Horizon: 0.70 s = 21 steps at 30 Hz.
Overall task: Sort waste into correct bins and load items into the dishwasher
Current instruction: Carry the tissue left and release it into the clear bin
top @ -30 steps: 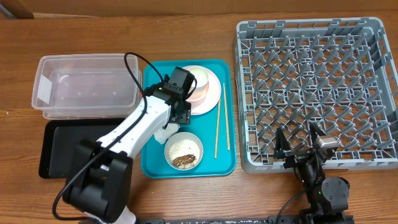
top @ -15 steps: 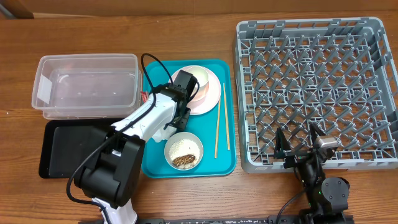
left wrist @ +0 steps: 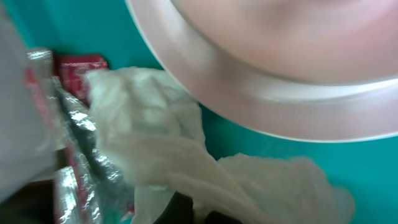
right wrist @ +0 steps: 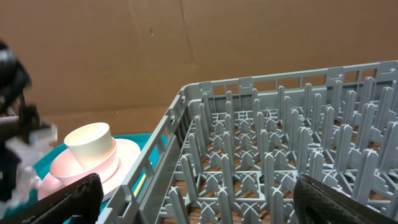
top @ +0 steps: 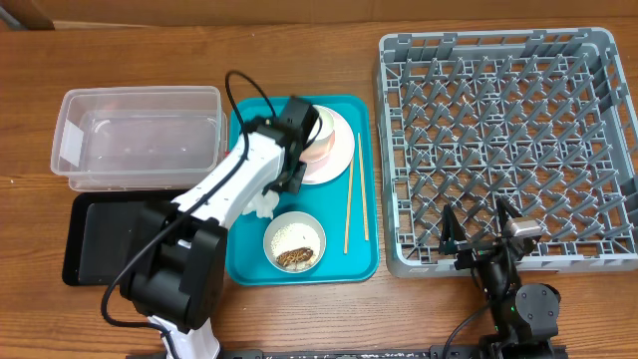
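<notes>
Crumpled white napkin [left wrist: 155, 143]: lies on the teal tray [top: 244, 264], just beside the rim of the pink plate [top: 334, 160] and touching the red snack wrapper [left wrist: 78, 62].
Handling: light, soft and easily torn. It should give under any pinch, so a raised fold is the place to take it. The foil wrapper may well come up with it.
Left tool [top: 290, 176]: fingers together, apparently pinched on a fold of the napkin, though the tips are mostly hidden.
Right tool [top: 479, 221]: fingers wide apart, holding nothing, parked at the near edge of the rack.

Round about, nearest first:
- Grey-white bowl [top: 294, 241] holding rice-like scraps, close to the napkin.
- Black tray [top: 95, 239], to the left.
- Chopsticks [top: 348, 204], side by side, well clear of the napkin.
- White cup [right wrist: 90, 144], tilted in the pink bowl on the plate.
- Clear tub [top: 135, 140], beyond the black tray.
- Grey rack [top: 498, 130], on the counter [top: 299, 40].

Obstruction: the plate rim and the wrapper crowd the napkin.
</notes>
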{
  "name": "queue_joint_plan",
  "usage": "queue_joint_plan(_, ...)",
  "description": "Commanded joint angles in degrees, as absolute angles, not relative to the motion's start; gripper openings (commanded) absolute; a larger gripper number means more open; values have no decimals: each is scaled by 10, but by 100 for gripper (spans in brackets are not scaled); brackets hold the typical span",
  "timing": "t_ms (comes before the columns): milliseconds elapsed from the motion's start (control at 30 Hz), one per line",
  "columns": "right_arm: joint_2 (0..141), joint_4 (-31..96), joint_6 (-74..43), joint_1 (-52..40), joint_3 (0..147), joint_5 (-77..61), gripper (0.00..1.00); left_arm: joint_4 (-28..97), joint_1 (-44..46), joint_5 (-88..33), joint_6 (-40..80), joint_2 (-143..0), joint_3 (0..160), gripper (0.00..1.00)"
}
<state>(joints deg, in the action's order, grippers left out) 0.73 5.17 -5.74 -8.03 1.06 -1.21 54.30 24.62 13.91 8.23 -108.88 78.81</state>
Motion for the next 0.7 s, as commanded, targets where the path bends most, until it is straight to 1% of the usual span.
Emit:
queue_joint_plan(0,3,48,-54,-84,5,-9,100,577,244,135,109,-1089,869,4)
queue_joint_plan(200,3,48,-54,-84,5,-9,100,616,231,142,147,-1089,972,4)
queue_joint_plan(300,3,48,-54,-84,5,-9,100,622,195,133,186,-1089,1007,4)
queue_joint_plan(367,3,48,-54,-84,5,-9,100,618,170,78,193,-1089,1011,4)
queue_joint_plan(600,3,48,-54,-84,5,-9,100,650,100,-197,172,-1090,1009,4)
queue_joint_plan(667,3,48,-53,-84,5,-9,100,659,89,-212,163,-1090,1009,4)
